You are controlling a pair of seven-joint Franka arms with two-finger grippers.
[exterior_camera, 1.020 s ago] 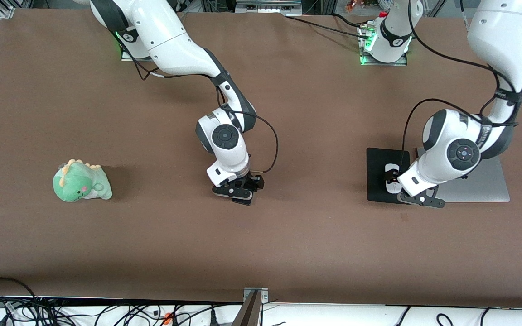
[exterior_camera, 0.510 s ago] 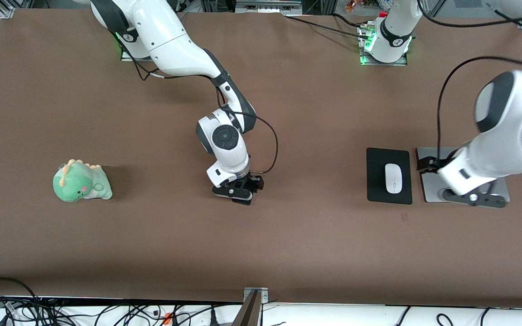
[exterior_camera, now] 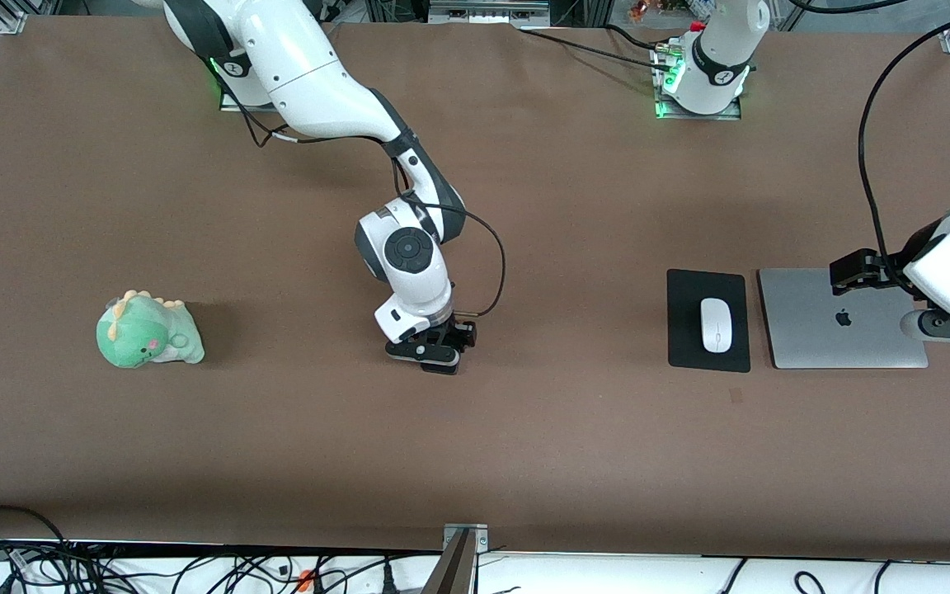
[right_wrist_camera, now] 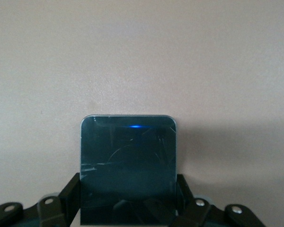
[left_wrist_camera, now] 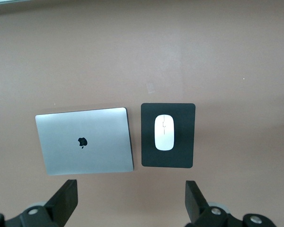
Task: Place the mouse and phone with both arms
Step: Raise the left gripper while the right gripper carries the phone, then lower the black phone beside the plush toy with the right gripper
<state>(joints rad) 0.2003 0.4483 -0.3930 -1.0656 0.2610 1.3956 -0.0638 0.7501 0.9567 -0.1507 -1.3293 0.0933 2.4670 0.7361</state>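
1. Now the mouse lies on the black mouse pad, just beside a closed silver laptop, toward the left arm's end of the counter.
2. Left claw hangs released, fingers wide apart, high over the laptop's edge, gripping nothing.
3. Right claw sits low mid-counter, clenched on the phone.
4. Green plush dinosaur sits toward the right arm's end.

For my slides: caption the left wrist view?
Open left tool above white oval mouse on black pad, beside closed silver laptop.
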